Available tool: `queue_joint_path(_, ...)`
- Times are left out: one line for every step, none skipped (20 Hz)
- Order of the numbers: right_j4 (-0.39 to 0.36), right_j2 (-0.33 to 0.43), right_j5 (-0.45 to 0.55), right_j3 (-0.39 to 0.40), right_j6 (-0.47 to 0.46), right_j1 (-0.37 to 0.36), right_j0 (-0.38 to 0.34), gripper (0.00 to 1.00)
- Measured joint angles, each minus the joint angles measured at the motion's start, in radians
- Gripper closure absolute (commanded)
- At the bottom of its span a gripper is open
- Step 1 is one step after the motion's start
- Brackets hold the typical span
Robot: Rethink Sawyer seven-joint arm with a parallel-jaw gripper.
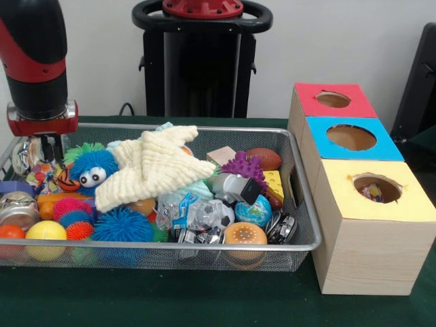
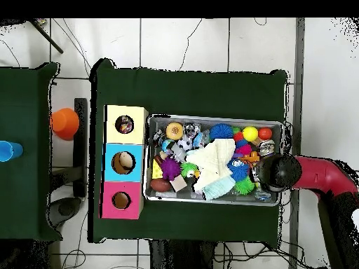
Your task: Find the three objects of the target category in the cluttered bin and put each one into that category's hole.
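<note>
The wire mesh bin (image 1: 204,246) is full of toys; it also shows in the overhead view (image 2: 214,118). My gripper (image 1: 44,146) reaches down into the bin's left end in the front view. In the overhead view the arm's head (image 2: 278,171) covers it. A crinkled confetti piece (image 1: 41,175) lies right below the gripper; whether they touch is hidden. The yellow-topped box's hole (image 1: 377,188) stands right of the bin, also seen from overhead (image 2: 125,125). A confetti piece (image 1: 371,193) shows inside that hole.
A cream star-shaped cloth (image 1: 153,167) lies over the bin's middle, beside a blue fuzzy toy with eyes (image 1: 92,167) and spiky balls (image 1: 122,225). The blue-topped box (image 1: 351,137) and red-topped box (image 1: 333,99) stand behind the yellow one. An orange cup (image 2: 64,122) sits on a side table.
</note>
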Motion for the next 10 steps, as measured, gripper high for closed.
queue_joint_path(0.0, -0.001, 0.001, 0.0, 0.0, -0.001, 0.002, 1.0)
queue_joint_path(0.001, -0.004, 0.003, 0.0, 0.0, -0.003, 0.005, 1.0)
queue_joint_path(0.005, -0.009, 0.005, 0.0, 0.0, -0.007, 0.011, 1.0)
queue_joint_path(0.006, -0.01, 0.005, 0.0, 0.0, -0.008, 0.012, 1.0)
queue_joint_path(0.007, -0.01, 0.005, 0.0, 0.0, -0.009, 0.014, 1.0)
queue_joint_path(0.008, -0.011, 0.005, 0.0, 0.0, -0.01, 0.015, 1.0)
queue_joint_path(0.01, -0.011, 0.005, 0.0, 0.0, -0.012, 0.017, 1.0)
queue_joint_path(0.011, -0.011, 0.005, 0.0, 0.0, -0.012, 0.018, 1.0)
queue_joint_path(0.012, -0.011, 0.005, 0.0, 0.0, -0.011, 0.018, 1.0)
queue_joint_path(0.014, -0.011, 0.005, 0.0, 0.0, -0.011, 0.018, 0.0)
